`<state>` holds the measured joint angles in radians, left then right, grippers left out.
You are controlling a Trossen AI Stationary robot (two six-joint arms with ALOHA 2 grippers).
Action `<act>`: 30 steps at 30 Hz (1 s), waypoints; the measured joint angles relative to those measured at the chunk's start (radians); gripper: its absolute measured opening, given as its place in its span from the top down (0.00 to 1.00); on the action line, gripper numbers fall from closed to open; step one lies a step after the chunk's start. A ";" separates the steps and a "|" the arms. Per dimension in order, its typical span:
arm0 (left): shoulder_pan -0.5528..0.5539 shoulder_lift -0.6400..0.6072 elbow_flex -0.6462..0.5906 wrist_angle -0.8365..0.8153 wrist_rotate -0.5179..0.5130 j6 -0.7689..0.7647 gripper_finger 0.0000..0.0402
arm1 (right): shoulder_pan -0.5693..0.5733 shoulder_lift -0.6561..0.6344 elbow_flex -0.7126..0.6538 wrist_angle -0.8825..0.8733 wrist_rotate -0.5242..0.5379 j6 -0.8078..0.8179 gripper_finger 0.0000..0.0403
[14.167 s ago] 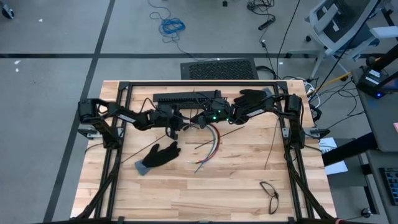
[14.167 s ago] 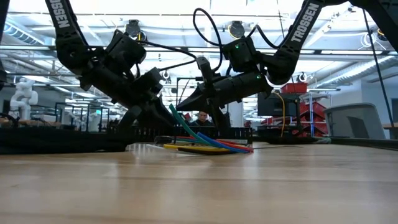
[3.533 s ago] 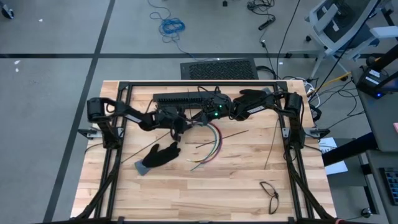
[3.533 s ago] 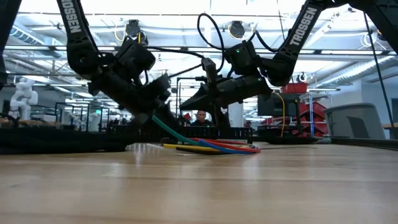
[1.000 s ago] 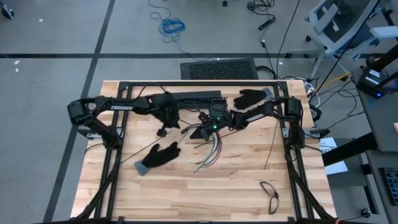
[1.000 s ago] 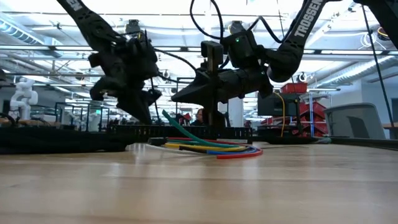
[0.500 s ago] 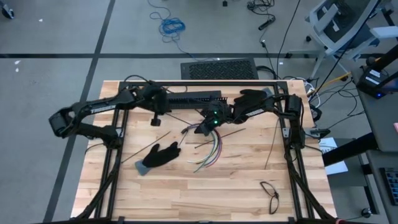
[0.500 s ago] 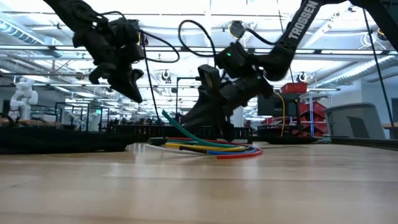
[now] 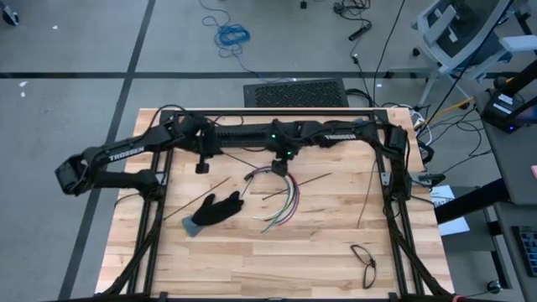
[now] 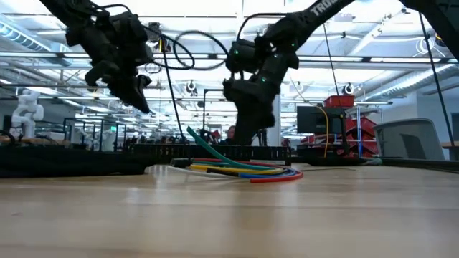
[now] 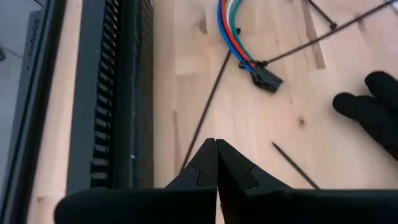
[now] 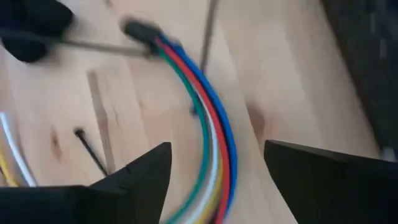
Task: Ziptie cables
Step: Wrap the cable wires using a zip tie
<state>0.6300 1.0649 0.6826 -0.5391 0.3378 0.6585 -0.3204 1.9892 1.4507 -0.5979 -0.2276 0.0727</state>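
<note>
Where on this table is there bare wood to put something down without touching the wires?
The widest bare wood lies at the near edge, bordered by the black glove and the cables above and the eyeglasses to the right. Another strip runs between the cables and the right frame rail, crossed by one thin black strip. The slotted bar area is crowded.

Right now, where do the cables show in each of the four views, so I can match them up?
High view: cables at table centre, fanning toward the near edge.
Low view: flat on the wood, centre.
Left wrist view: top edge.
Right wrist view: arcing through the middle.
Shared landmark: black connector at the bundle's end.
</note>
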 joint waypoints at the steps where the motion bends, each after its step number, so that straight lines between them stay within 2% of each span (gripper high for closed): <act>1: 0.000 -0.007 -0.012 0.001 0.000 -0.003 1.00 | -0.003 0.000 -0.002 -0.010 -0.005 0.011 0.38; 6: 0.000 -0.014 -0.057 0.018 -0.003 -0.076 1.00 | 0.014 -0.001 -0.030 0.078 0.003 0.080 0.42; 16: -0.011 -0.022 -0.057 0.040 -0.007 -0.103 1.00 | 0.050 -0.001 -0.119 0.112 0.150 0.106 0.42; 30: -0.011 -0.022 -0.056 0.034 -0.034 -0.104 1.00 | 0.079 0.054 -0.117 0.131 0.167 0.153 0.42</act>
<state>0.6186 1.0431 0.6262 -0.5053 0.3036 0.5545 -0.2417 2.0437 1.3341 -0.4670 -0.0610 0.2256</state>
